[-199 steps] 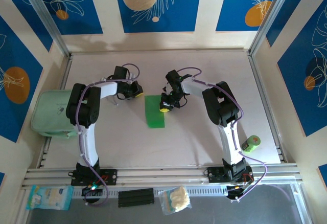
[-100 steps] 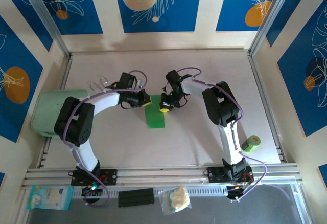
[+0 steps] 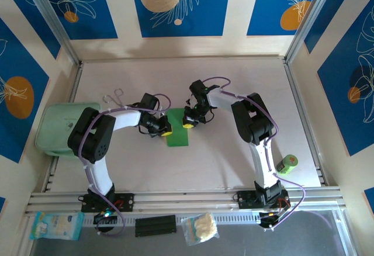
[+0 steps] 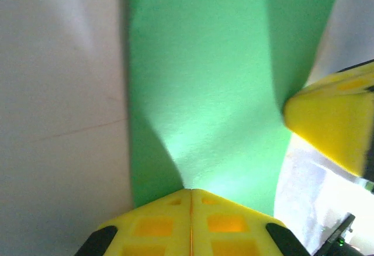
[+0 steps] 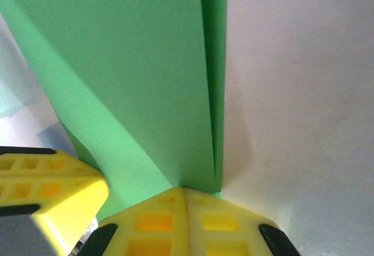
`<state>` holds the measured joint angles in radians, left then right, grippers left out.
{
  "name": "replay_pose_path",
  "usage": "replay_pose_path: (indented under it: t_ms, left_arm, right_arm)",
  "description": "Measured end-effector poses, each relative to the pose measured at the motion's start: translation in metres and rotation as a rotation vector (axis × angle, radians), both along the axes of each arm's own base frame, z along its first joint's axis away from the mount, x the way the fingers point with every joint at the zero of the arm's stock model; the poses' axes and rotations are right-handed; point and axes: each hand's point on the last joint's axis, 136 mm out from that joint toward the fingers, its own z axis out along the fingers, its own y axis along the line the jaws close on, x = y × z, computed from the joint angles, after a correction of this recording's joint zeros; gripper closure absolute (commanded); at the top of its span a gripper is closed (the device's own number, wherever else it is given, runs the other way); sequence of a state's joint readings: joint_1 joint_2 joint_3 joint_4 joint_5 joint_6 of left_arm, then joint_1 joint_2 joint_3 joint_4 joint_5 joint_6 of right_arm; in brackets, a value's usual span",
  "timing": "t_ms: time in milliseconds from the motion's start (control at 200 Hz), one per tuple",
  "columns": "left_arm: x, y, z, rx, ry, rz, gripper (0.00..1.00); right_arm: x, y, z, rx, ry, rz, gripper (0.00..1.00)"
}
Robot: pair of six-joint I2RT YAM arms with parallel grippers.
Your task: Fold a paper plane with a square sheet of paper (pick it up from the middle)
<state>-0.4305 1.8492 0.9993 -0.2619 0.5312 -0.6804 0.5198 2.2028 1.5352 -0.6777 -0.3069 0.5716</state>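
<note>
The square sheet of paper, bright green, lies on the table as a tall narrow rectangle, folded over itself. In the right wrist view the paper shows a top layer with a thin strip of lower layer along its right edge. My left gripper is shut, its tips resting on the paper's left part. In its own view the gripper touches the green paper. My right gripper is shut too, with its tips down on the sheet's upper right edge. Each wrist view catches the other gripper's yellow fingers.
A pale mint-green pouch sits at the table's left edge. A small metal loop tool lies behind the left arm. A small green roll stands near the right arm's base. Aluminium rails border the front.
My left arm has swung in from the back left and moved level to the paper's left side, its jaws closing the last bit. The right gripper and the paper have stayed put.
</note>
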Motion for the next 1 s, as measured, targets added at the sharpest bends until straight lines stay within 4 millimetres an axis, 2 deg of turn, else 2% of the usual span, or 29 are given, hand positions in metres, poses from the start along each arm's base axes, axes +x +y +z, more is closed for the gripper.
replay_pose_path:
  t_ms: [215, 400, 530, 600, 780, 1000]
  left_arm:
    - [-0.001, 0.005, 0.000, 0.017, -0.058, -0.038, 0.91]
    - [-0.017, 0.016, 0.005, 0.024, -0.087, -0.050, 0.89]
    - [-0.013, 0.003, 0.028, -0.035, -0.145, -0.052, 0.89]
    - [-0.012, -0.005, 0.032, -0.052, -0.158, -0.054, 0.89]
    - [-0.023, -0.013, 0.013, -0.035, -0.100, -0.070, 0.90]
    - [-0.033, -0.008, -0.001, -0.014, -0.071, -0.079, 0.91]
  right_arm:
    - [0.000, 0.000, 0.000, 0.000, 0.000, 0.000, 0.98]
    - [0.000, 0.000, 0.000, 0.000, 0.000, 0.000, 0.99]
    - [0.000, 0.000, 0.000, 0.000, 0.000, 0.000, 0.99]
    - [0.000, 0.000, 0.000, 0.000, 0.000, 0.000, 0.99]
    - [0.000, 0.000, 0.000, 0.000, 0.001, 0.000, 0.99]
    - [0.000, 0.000, 0.000, 0.000, 0.001, 0.000, 0.99]
